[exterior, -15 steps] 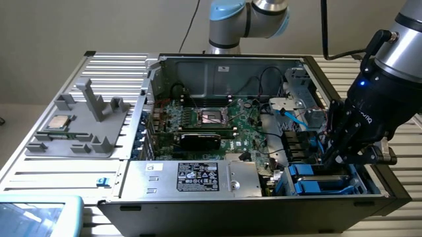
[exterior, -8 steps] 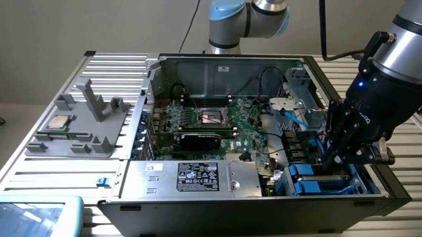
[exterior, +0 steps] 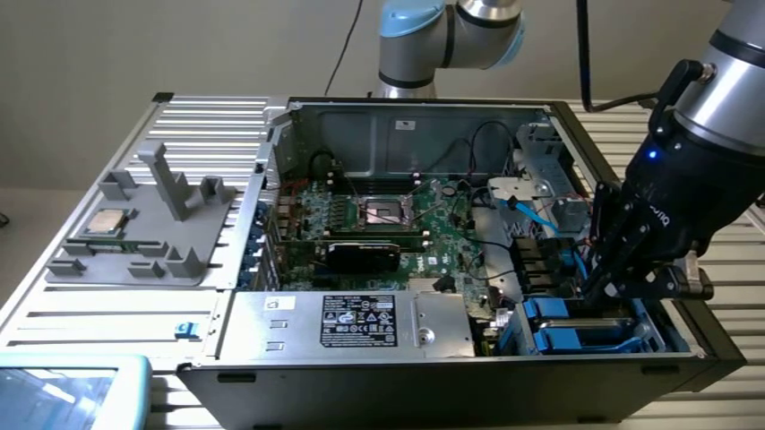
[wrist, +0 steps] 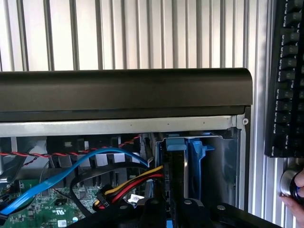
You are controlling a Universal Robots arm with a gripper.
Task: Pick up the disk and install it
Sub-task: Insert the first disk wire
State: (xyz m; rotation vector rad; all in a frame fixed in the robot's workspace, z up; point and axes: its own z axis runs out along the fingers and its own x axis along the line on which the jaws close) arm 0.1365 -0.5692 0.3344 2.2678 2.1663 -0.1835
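While black jaws look clamped on flat silver-grey hard disk (wrist: 175,144) w/ blue plastic carrier, it stands edge-on partway in grey metal drive bay (wrist: 223,161); pickup done, seating prob unfinished

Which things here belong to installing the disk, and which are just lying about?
Job in hand: claw, disk in its grip, drive bay, computer case.
Lying about: processor chip, grey fixture, keyboard.

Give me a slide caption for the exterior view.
Black robot claw down in the blue drive bay of an open black computer tower.
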